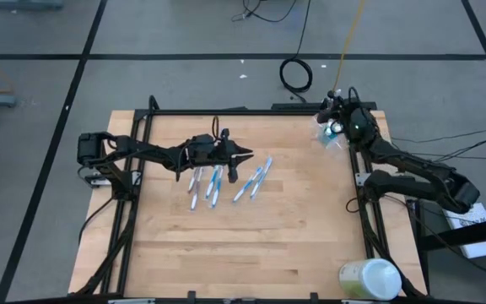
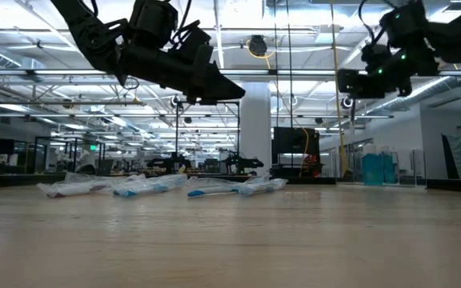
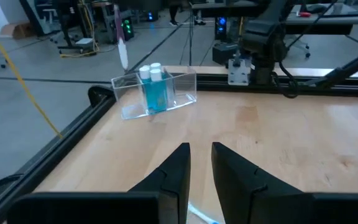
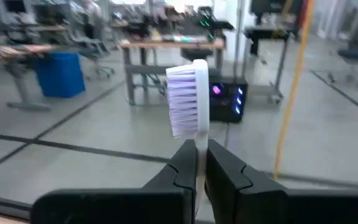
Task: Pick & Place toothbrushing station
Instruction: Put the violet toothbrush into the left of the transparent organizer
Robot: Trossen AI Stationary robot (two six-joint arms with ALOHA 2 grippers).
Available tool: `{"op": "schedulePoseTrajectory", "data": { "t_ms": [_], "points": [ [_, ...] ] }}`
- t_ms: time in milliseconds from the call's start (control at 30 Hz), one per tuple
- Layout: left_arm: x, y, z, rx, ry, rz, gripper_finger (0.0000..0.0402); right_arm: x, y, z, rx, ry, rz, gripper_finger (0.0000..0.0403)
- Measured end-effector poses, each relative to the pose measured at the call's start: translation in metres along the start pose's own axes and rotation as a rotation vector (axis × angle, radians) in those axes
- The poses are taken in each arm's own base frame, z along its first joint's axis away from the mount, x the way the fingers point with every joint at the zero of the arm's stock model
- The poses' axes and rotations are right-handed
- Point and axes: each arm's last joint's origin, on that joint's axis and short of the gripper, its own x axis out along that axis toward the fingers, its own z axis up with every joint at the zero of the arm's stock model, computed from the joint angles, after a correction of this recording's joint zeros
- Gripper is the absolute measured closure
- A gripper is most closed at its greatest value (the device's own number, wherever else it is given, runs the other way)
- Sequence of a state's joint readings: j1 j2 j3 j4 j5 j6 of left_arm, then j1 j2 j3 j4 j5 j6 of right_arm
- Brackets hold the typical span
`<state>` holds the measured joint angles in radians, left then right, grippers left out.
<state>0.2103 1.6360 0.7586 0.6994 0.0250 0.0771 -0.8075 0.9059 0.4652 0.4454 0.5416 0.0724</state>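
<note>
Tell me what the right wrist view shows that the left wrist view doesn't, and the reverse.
Only the right wrist view shows the right gripper with its jaws shut on a toothbrush, bristles up. Only the left wrist view shows the clear holder with white-capped teal bottles by the table's far rim, and the left gripper with its jaws slightly apart and nothing between them. Both look out on the room beyond the table.

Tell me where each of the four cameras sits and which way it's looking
High: overhead, looking down on table, both arms.
Low: table height, looking level past toothbrushes; arms above.
Left wrist: past left gripper toward clear container.
Right wrist: past right gripper, shut on purple toothbrush, into room.
Shared: the container also shows in high view.
</note>
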Motion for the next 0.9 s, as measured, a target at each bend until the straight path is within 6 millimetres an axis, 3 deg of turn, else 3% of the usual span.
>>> {"op": "schedulePoseTrajectory", "data": {
  "t_ms": [267, 900],
  "points": [
    [0.000, 0.005, 0.000, -0.005, 0.000, 0.013, 0.0328, 0.020, 0.000, -0.021, 0.030, 0.120, 0.055, 0.0393],
    [0.000, 0.004, -0.003, -0.013, 0.025, 0.008, 0.0328, 0.017, -0.001, -0.042, 0.004, 0.266, 0.064, 0.0385]
  ]
}}
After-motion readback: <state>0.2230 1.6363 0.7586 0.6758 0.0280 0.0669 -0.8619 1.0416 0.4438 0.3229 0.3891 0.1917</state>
